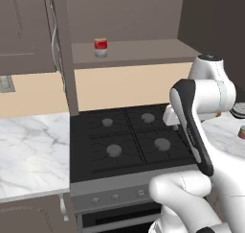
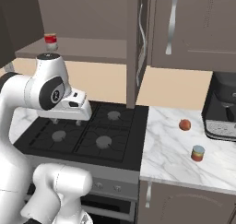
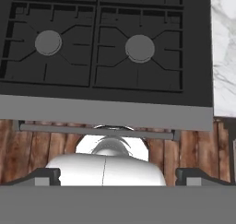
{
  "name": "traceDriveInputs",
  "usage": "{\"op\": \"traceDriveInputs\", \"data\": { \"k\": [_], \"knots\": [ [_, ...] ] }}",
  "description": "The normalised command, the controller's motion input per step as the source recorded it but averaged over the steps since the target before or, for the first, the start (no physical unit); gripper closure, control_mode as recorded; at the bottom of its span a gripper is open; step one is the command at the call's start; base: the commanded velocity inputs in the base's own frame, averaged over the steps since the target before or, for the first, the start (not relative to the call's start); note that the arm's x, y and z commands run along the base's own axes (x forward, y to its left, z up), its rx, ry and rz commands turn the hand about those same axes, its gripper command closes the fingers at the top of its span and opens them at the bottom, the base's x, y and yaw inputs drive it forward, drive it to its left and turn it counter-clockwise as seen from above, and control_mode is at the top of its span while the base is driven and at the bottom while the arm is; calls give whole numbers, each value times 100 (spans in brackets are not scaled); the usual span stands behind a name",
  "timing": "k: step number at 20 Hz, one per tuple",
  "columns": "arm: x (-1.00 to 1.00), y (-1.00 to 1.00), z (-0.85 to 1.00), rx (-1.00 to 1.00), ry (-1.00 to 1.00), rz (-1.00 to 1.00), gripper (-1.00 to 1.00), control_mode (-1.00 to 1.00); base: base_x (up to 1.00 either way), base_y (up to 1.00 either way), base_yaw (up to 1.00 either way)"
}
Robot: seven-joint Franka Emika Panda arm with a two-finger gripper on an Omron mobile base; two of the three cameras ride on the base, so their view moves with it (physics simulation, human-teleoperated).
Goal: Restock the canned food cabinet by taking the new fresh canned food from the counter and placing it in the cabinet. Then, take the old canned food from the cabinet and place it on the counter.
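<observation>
Hovering over the stovetop (image 2: 87, 131) with jaws spread wide and empty, the gripper (image 2: 67, 121) has the upright new fresh canned food (image 2: 198, 153) well off to its right, probably slightly farther from the base.

two cans (image 2: 197, 153), one red fruit (image 2: 185, 124), four burners (image 2: 104, 142), one stovetop (image 1: 95, 136)

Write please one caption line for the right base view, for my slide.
Arm over the stovetop, gripper open; old can on the cabinet shelf, new can on the counter.
</observation>
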Motion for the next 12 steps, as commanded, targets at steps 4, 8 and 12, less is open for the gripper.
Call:
{"op": "traceDriveInputs", "data": {
  "k": [4, 8, 12],
  "knots": [
    [0, 0, 0, 0, 0, 0, -100, 100, -40, -27, -6],
    [0, 0, 0, 0, 0, 0, -100, 100, -34, -40, -12],
    [0, 0, 0, 0, 0, 0, -100, 100, -15, -50, -13]
  ]
}}
